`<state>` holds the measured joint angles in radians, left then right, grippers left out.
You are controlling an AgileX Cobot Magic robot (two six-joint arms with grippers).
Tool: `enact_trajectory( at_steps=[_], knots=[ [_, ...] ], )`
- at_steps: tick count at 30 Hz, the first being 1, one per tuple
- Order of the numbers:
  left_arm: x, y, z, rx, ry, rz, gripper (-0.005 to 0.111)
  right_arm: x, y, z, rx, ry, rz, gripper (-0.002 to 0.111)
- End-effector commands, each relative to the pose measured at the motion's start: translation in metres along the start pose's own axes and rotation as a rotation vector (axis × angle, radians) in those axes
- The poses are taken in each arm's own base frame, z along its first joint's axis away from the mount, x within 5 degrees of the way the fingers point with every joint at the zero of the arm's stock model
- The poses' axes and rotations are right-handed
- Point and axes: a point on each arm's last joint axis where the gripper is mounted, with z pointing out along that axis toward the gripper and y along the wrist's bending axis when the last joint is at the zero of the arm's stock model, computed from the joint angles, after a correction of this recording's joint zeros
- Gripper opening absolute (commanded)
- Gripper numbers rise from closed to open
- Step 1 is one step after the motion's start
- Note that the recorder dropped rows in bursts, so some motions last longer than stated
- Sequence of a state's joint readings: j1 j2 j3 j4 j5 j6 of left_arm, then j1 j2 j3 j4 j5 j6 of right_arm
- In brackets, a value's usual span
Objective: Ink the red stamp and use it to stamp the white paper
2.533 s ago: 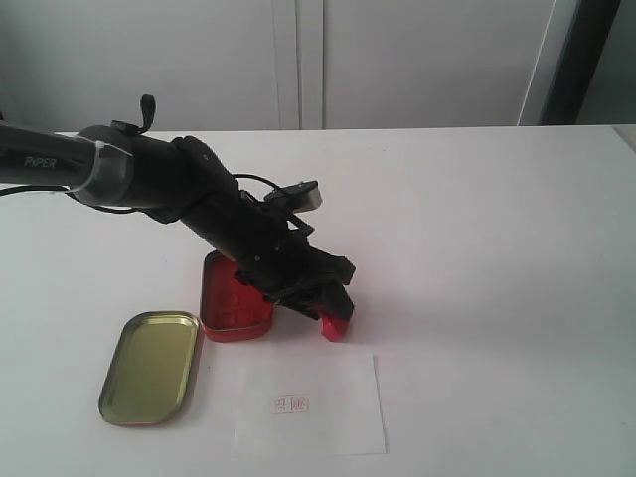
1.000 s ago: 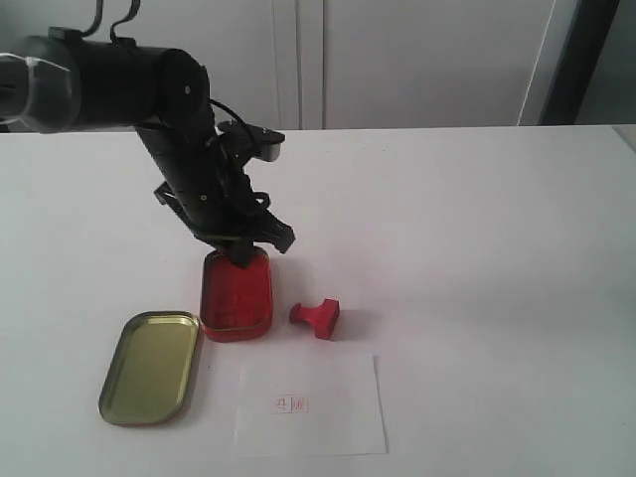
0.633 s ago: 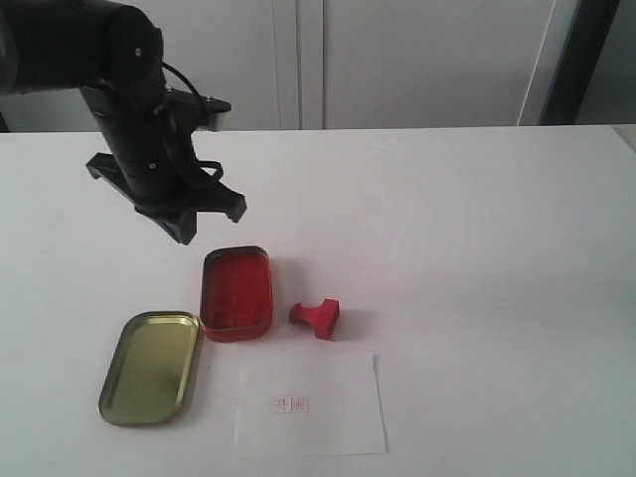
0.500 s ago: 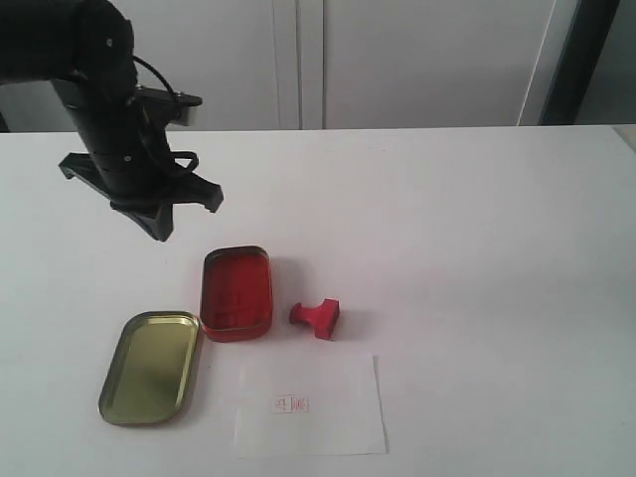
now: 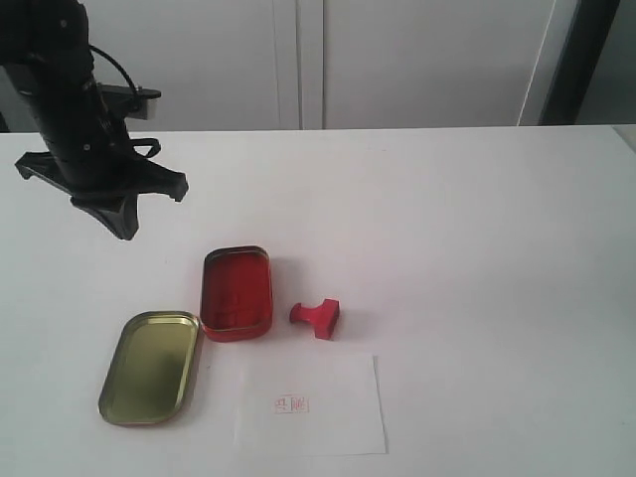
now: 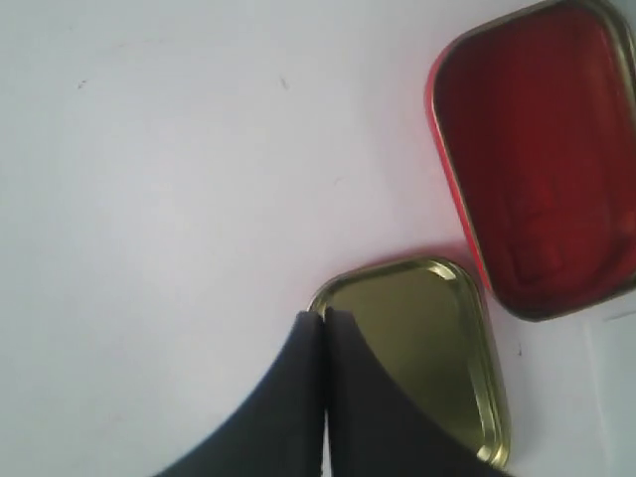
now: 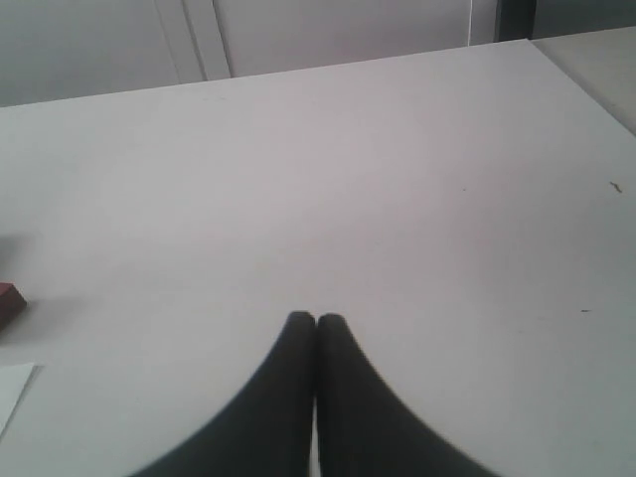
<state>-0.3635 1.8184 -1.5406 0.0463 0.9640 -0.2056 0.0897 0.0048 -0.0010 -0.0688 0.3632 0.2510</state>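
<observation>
The red stamp [image 5: 317,318] lies on its side on the table, between the open red ink tin [image 5: 237,292] and the white paper [image 5: 310,403]. A small red print [image 5: 291,404] marks the paper. My left gripper [image 5: 126,229] hangs shut and empty above the table at the far left, well away from the stamp. In the left wrist view its tips [image 6: 324,318] meet over the gold lid [image 6: 427,348], with the ink tin [image 6: 542,159] beyond. My right gripper [image 7: 316,320] is shut on nothing; a red stamp corner [image 7: 10,298] and a paper corner [image 7: 12,390] show at that view's edge.
The gold tin lid [image 5: 151,366] lies open side up left of the paper. White cabinet doors [image 5: 298,60] stand behind the table. The table's right part [image 5: 497,248] is bare white surface.
The left arm has let the stamp go beside the ink tin, then risen and drawn back to the far left. The tin, lid and paper have stayed put.
</observation>
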Motion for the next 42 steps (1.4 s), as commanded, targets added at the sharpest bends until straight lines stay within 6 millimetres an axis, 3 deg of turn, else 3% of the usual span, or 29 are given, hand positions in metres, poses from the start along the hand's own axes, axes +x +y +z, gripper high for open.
enact_trajectory(
  at_steps=[1, 13, 29, 36, 42],
  knots=[
    [0.017, 0.000, -0.013, 0.013, -0.002, -0.003, 0.000, -0.001, 0.000, 0.000, -0.003, -0.015, -0.003, 0.000],
    [0.072, 0.003, -0.064, 0.021, -0.201, 0.029, 0.000, -0.001, 0.000, 0.000, -0.003, -0.015, -0.003, 0.000],
    [0.145, 0.007, -0.086, 0.029, -0.364, 0.030, 0.000, -0.001, 0.000, 0.000, -0.003, -0.015, -0.003, 0.000],
    [0.162, 0.009, -0.099, 0.004, -0.382, 0.072, 0.000, -0.001, 0.000, 0.000, -0.003, -0.015, -0.003, 0.000],
    [0.161, 0.009, -0.100, 0.004, -0.401, 0.074, 0.000, -0.001, 0.000, 0.000, -0.003, -0.015, -0.003, 0.000]
  ],
)
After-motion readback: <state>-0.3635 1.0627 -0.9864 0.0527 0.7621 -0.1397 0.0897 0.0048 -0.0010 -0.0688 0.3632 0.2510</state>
